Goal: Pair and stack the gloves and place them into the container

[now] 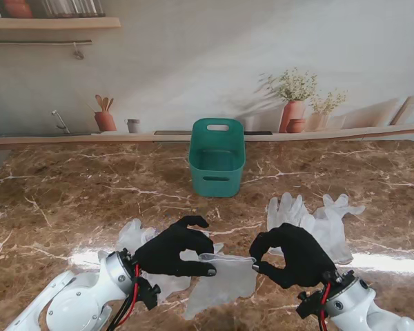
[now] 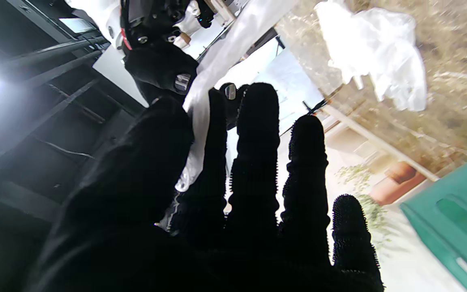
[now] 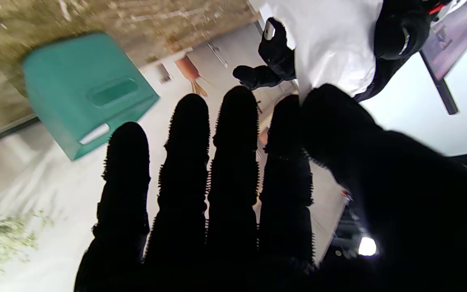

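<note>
Stand view shows both hands pinching one translucent glove (image 1: 224, 279) stretched between them, lifted over the near edge of the desk (image 1: 69, 200). The left hand (image 1: 174, 247) clamps its left edge, the right hand (image 1: 293, 254) its right edge, so the glove's top edge runs left to right (the rest hangs toward me). Another glove (image 1: 133, 236) lies just beyond the left hand; a loose heap of gloves (image 1: 317, 217) lies beyond the right hand. The green container (image 1: 217, 157) stands farther off, centred between the arms.
</note>
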`<state>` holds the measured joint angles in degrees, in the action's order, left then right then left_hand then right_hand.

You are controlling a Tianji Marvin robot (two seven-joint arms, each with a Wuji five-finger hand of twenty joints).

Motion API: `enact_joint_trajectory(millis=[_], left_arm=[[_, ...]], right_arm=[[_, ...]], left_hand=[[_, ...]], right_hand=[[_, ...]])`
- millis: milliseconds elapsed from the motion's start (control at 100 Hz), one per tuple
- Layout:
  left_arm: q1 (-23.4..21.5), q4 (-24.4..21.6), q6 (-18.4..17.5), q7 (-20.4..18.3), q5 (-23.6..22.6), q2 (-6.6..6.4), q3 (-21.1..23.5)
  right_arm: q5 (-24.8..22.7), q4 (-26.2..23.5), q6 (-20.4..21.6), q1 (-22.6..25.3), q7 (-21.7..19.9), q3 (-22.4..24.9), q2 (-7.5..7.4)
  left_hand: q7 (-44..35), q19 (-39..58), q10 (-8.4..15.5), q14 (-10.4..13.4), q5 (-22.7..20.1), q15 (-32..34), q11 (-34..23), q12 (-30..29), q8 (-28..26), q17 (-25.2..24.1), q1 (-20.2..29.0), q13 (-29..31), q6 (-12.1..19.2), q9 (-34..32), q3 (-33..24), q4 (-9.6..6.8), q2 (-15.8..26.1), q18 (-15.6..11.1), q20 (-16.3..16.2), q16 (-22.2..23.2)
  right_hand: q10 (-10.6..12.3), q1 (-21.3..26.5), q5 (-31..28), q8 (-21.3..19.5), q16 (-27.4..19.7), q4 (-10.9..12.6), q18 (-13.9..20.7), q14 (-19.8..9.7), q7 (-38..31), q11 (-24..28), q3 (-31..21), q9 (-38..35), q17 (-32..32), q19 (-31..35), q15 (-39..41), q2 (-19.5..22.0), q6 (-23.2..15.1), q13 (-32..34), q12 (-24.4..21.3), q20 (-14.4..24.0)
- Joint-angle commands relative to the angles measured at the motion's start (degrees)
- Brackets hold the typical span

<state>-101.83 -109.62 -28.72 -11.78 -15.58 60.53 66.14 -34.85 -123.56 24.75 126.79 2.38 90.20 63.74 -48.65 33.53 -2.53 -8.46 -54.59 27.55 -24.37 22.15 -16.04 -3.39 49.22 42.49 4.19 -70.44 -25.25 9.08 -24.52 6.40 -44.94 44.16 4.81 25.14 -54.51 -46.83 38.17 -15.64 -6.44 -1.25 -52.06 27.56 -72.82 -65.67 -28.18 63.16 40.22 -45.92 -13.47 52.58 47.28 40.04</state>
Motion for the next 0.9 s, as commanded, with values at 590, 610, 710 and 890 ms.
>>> enact_joint_trajectory(millis=[590, 610, 710, 890], left_arm=[[5.51, 8.25, 6.56, 5.24, -9.26, 1.03, -4.05], [6.03, 8.64, 7.14, 5.83, -9.92, 1.16, -4.32], [9.17, 10.93, 10.21, 7.97, -12.43, 1.74, -6.05], [16.51, 17.26, 15.07, 10.87, -14.99, 2.76, -11.01]], right_arm=[[1.19, 7.79, -9.72, -8.04, -4.35, -4.12, -0.97], [1.08, 8.35, -10.28, -8.85, -4.45, -4.54, -1.01], [0.51, 11.73, -12.50, -13.25, -4.54, -6.92, -1.12], [-1.44, 19.91, -15.72, -22.25, -3.10, -11.96, -1.10]], left_hand=[[-0.84, 2.06, -0.60, -1.85, -0.89, 3.64, -3.78, 4.21, 2.47, -1.07, 1.29, -1.84, 1.30, 0.80, 2.62, -0.09, 1.87, 1.60, -1.47, 3.42], [-0.89, 2.08, -0.65, -1.91, -0.86, 3.60, -3.77, 4.25, 2.40, -1.08, 1.27, -1.99, 1.32, 0.83, 2.58, -0.11, 1.89, 1.60, -1.49, 3.42], [-1.30, 1.95, -0.49, -1.82, -0.66, 3.76, -3.87, 4.65, 1.78, -1.17, 1.02, -2.17, 1.62, 0.80, 2.25, -0.10, 1.83, 1.53, -1.46, 3.57], [-1.68, 1.85, -0.67, -1.95, -0.54, 4.53, -4.29, 5.76, 0.07, -1.14, -0.12, -2.17, 1.70, 0.57, -0.24, 0.39, 1.06, 1.34, -1.74, 4.29]], right_hand=[[-0.25, 0.60, -1.01, 2.81, 1.20, 3.69, -0.24, 0.16, -1.98, 1.17, -0.13, 0.17, 1.07, 2.32, 1.52, 2.42, -0.19, 0.38, 1.58, 1.38], [-0.25, 0.61, -0.93, 2.84, 1.18, 3.72, -0.23, 0.15, -1.94, 1.16, -0.11, 0.20, 1.10, 2.29, 1.48, 2.49, -0.16, 0.34, 1.56, 1.37], [-0.16, 0.69, -0.84, 2.91, 1.12, 3.86, -0.22, 0.10, -1.96, 1.10, 0.10, 0.37, 1.38, 2.06, 1.34, 2.64, -0.19, 0.17, 1.48, 1.28], [0.10, 0.56, -0.84, 2.96, 0.92, 3.94, 0.02, -0.16, -2.01, 0.98, -0.16, 0.70, 2.15, 1.18, 0.82, 2.59, -0.37, -0.70, 1.32, 0.96]])
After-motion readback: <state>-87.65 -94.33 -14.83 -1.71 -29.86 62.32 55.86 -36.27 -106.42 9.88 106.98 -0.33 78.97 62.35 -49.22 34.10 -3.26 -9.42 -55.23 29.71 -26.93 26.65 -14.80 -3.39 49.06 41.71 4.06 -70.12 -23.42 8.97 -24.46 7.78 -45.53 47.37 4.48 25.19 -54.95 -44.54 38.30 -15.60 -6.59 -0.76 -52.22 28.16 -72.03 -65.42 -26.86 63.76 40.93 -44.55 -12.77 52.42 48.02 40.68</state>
